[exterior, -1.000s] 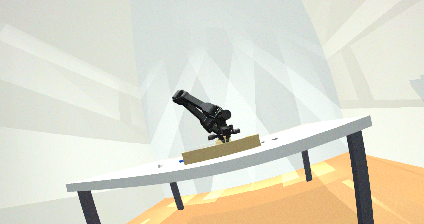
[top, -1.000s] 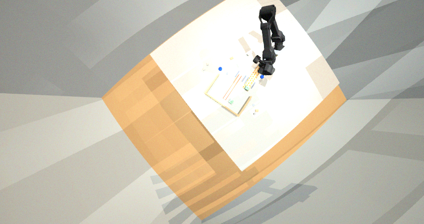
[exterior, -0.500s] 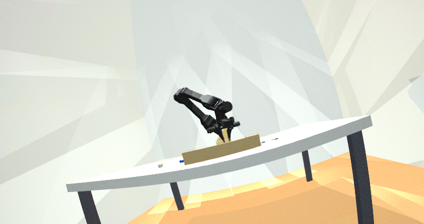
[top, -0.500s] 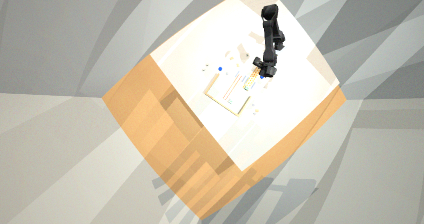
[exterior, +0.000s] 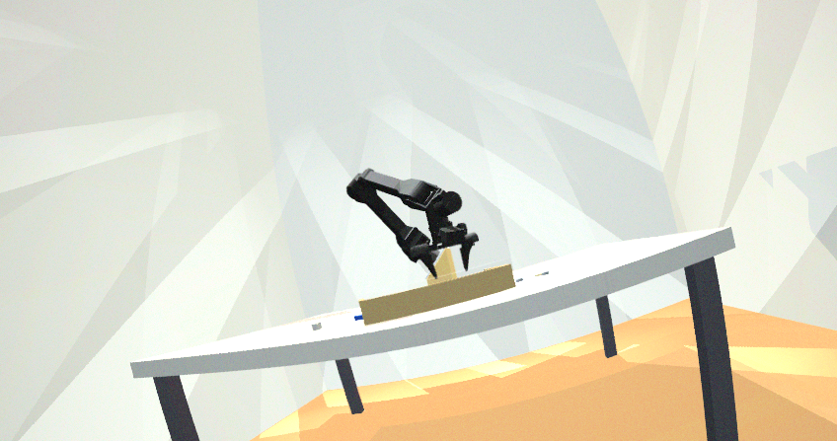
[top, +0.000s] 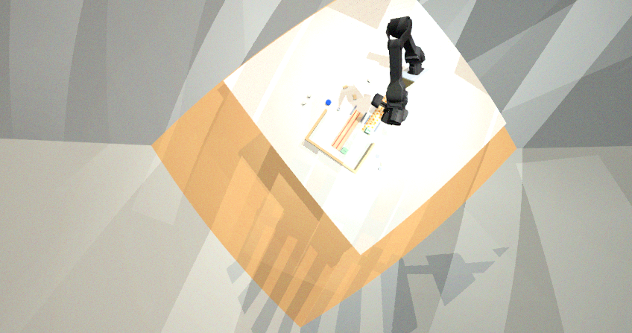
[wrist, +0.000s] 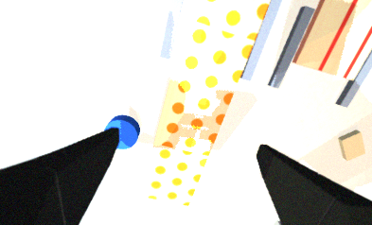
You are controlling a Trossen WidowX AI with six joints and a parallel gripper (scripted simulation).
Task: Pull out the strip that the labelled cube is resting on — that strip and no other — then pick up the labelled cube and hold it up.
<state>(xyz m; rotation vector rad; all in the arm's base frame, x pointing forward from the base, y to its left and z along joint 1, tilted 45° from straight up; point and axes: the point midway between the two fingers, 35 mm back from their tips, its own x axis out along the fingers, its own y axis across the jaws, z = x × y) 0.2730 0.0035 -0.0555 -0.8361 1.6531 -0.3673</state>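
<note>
My gripper [exterior: 451, 273] [wrist: 190, 142] is open and empty. Its fingers straddle the near end of the dotted strip [top: 373, 119] [wrist: 203, 103], apart from it; in the top view the hand hides the fingertips. The strip runs out between the rails towards the arm. One green cube [top: 367, 130] is at the dotted strip's far end. A second green cube [top: 344, 150] is at the far end of the red-striped strip [top: 346, 130] [wrist: 336, 38]. The cubes' labels cannot be read, and neither cube shows in the wrist view.
A low wooden wall [top: 317, 124] [exterior: 439, 297] surrounds part of the strips. Grey-blue rails [wrist: 262, 38] flank them. A blue round piece [wrist: 128, 134] lies behind the left fingertip in the wrist view. Another blue piece [top: 328, 102] and a tan block [top: 354, 97] [wrist: 352, 145] lie outside the wall.
</note>
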